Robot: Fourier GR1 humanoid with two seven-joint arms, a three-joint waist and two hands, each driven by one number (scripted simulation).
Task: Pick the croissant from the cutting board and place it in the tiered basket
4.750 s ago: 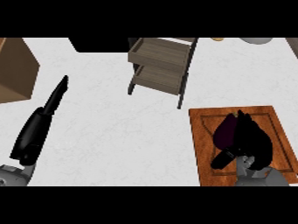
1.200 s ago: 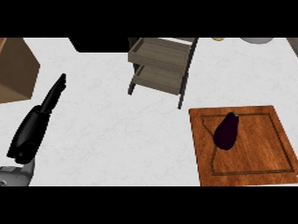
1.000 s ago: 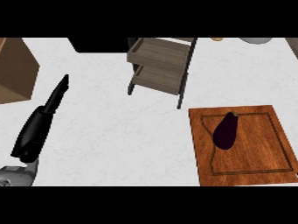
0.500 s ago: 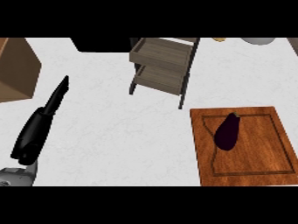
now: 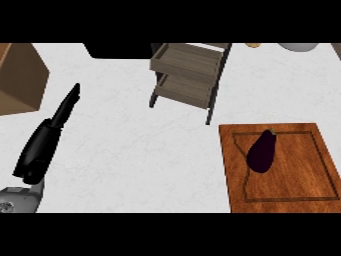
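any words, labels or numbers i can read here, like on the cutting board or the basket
None: no word, label, number or sign shows. The cutting board, the eggplant on it, the tiered basket, the wooden box and the left hand all look unmarked.

The white marbled bench [image 5: 129,150] carries a brown wooden cutting board [image 5: 306,172] well right of the left hand [image 5: 44,145], a grey-brown wooden tiered basket [image 5: 184,87] ahead-right of its fingertips, and a light wooden box [image 5: 7,80] left of them.

Likely kitchen, white counter [image 5: 143,150], cutting board [image 5: 306,185], aubergine [image 5: 261,151]
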